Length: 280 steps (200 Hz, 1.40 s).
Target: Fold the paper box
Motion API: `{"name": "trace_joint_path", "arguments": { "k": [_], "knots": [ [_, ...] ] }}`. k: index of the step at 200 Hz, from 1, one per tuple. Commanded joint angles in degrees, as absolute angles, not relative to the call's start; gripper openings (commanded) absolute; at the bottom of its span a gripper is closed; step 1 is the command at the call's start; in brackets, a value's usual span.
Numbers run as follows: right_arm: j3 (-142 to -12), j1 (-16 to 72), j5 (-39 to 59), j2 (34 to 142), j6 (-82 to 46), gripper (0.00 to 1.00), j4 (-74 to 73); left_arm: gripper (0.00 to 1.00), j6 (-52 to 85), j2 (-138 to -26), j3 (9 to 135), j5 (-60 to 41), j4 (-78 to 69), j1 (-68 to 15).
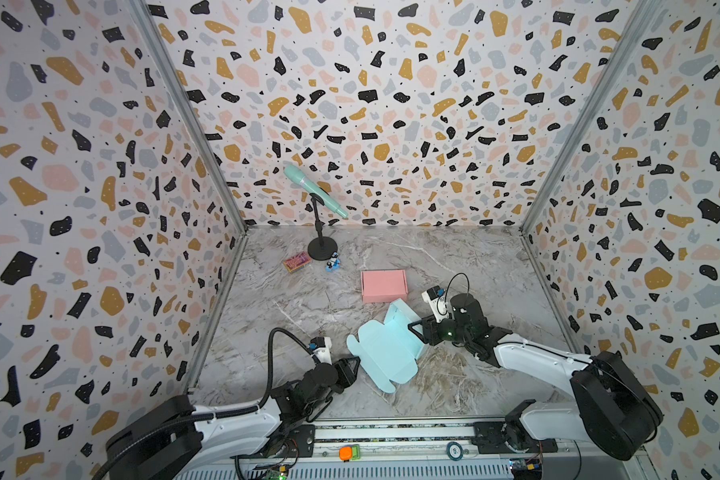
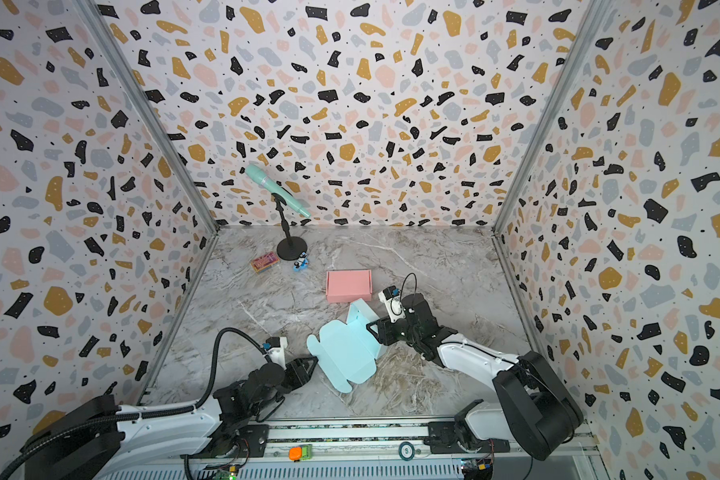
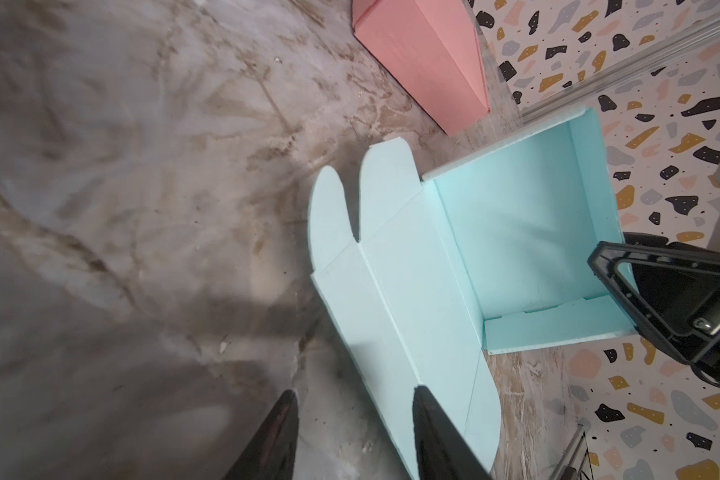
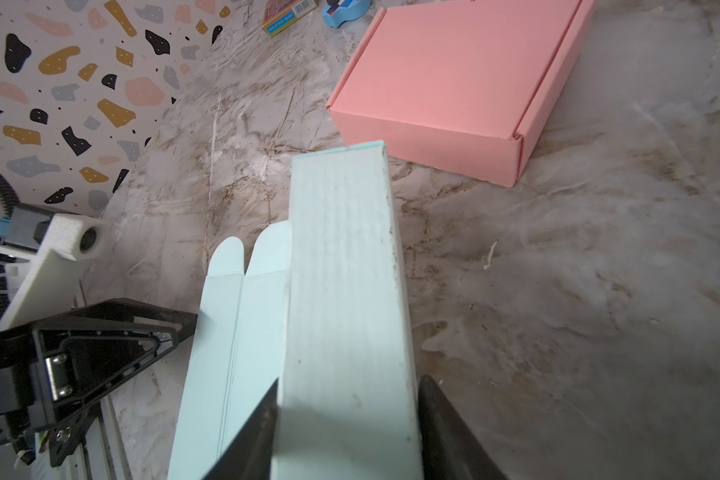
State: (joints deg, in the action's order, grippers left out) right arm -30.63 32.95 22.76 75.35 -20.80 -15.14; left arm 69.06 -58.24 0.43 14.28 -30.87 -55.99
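matt paper box (image 1: 385, 353), smooth marble-look table (image 1: 454, 257)

Bright, even light; soft shadows on the marble tabletop (image 3: 100, 291); wide-angle bowing at edges; blurry close-up jaws.

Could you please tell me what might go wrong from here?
The right gripper grips the raised wall of the light blue paper box; twisting could crease it.
The closed pink cardboard box sits close behind; a push may bump it.
The left gripper, open at the flat flap's edge, may shove the box instead of folding.
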Motion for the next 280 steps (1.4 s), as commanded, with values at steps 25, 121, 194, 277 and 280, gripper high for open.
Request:
{"name": "trace_joint_path", "arguments": {
  "k": [25,121,194,277,280],
  "knots": [
    [-29.69,32.71,23.48,73.35,-21.62,0.5,-15.8,0.44,71.02,-68.57,3.43,15.08,-42.41,-58.3],
    [-29.67,32.69,23.65,71.93,-21.13,0.5,-15.17,0.29,72.77,-73.12,5.69,17.0,-48.39,-60.64],
    [-29.63,32.64,23.52,70.93,-21.02,0.6,-14.3,0.17,73.14,-73.12,6.7,19.64,-44.21,-61.35],
    [-29.72,32.66,20.93,62.69,-20.26,0.73,-7.99,0.08,72.9,-67.92,5.82,22.12,-38.77,-62.18],
    [-29.77,32.69,20.91,62.3,-20.18,0.74,-7.68,0.07,72.94,-67.6,5.76,22.2,-38.55,-62.14]
  ]
}}
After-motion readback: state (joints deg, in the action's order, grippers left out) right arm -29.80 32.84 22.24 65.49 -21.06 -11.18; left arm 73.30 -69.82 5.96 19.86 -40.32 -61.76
